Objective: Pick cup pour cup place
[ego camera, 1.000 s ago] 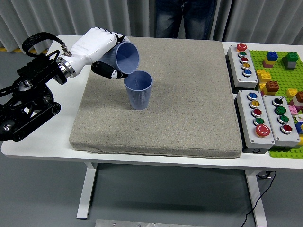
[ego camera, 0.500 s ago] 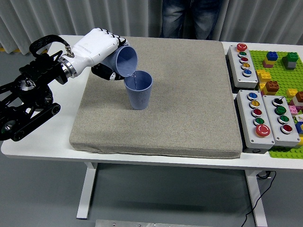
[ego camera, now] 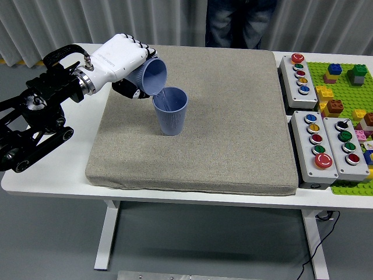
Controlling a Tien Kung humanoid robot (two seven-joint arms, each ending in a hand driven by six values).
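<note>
My left hand (ego camera: 131, 67), white with black fingertips, is shut on a blue ribbed cup (ego camera: 151, 75) and holds it tipped on its side, mouth facing right and down. Its lip hangs just over the rim of a second blue ribbed cup (ego camera: 171, 111), which stands upright on the grey mat (ego camera: 233, 128). A thin pale stream seems to run from the tilted cup into the standing one. My right arm does not show.
Grey button boxes (ego camera: 300, 74) (ego camera: 331, 146) line the mat's right edge, with a green baseplate of coloured bricks (ego camera: 349, 87) beyond them. A person in jeans (ego camera: 239, 23) stands at the far side, hands out of view. My black left arm (ego camera: 35, 116) lies over the left table edge.
The tilted cup has tipped slightly further and shifted a little left and down toward the standing cup. The person at the far side has drifted to the right.
</note>
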